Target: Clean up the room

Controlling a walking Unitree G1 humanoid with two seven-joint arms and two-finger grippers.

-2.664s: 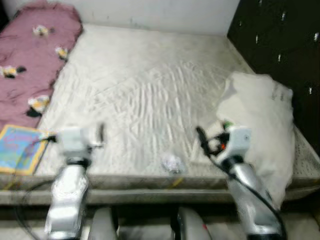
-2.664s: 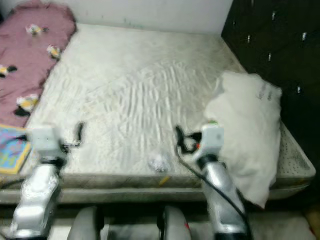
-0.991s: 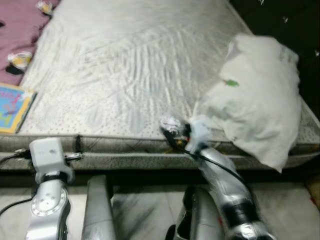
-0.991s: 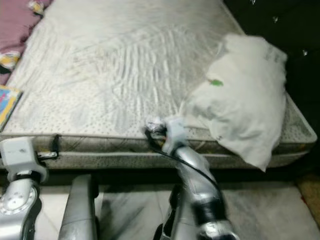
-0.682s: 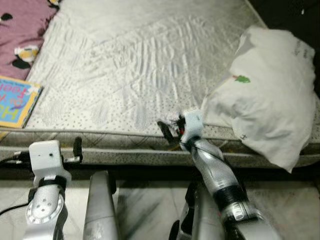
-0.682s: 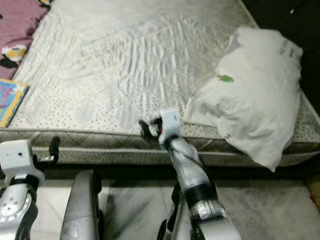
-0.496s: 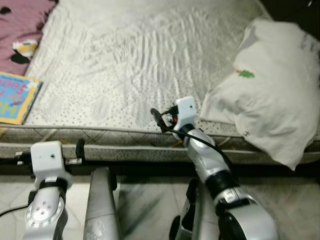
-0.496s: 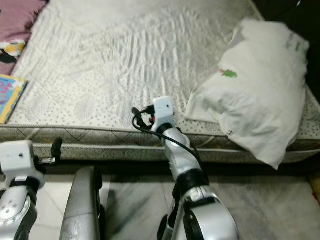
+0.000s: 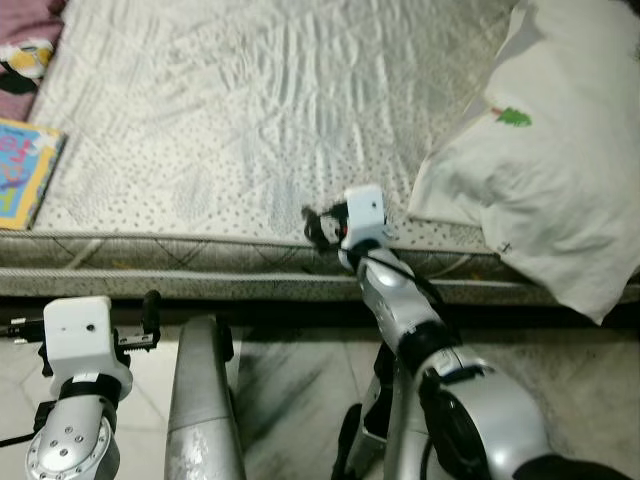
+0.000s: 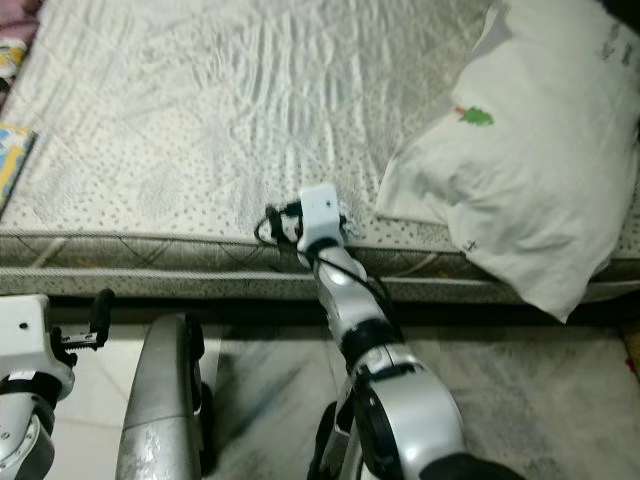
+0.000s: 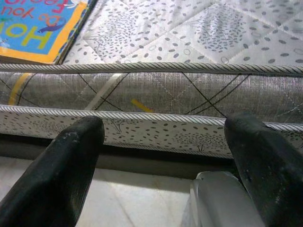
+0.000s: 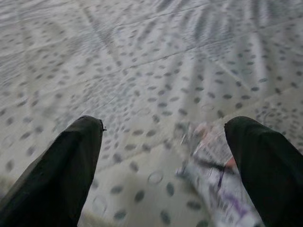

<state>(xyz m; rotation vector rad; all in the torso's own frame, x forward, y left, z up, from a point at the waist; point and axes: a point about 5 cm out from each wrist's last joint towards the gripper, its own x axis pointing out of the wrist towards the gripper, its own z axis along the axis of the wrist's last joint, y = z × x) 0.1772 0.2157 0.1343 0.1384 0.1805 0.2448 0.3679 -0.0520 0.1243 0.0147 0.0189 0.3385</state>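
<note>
The right pincer (image 10: 275, 222) is positioned at the near edge of the bed (image 9: 250, 120), with its two black fingers (image 12: 57, 165) spread wide and nothing between them. The task's thing at this step appears to be a crumpled paper scrap (image 12: 215, 172), white with dark and reddish print, lying on the dotted mattress surface close to the edge. In the right wrist view the crumpled paper scrap sits off the centreline of the pincer, close against one finger, not midway between the two, and it looks blurred, so its exact outline cannot be read. It has no clear long axis; it is an irregular wad. The coming grasp therefore depends on shifting the right pincer sideways toward that finger's side until the wad is centred, then closing. The right arm is clearly the nearer one. The left pincer (image 11: 163, 146) is also held wide and empty, low in front of the mattress side panel, well apart from the scrap and nearer to the picture book (image 9: 22, 172) lying at the bed's left edge. A white pillow (image 9: 550, 150) lies to the right of the right pincer and overhangs the bed edge.
</note>
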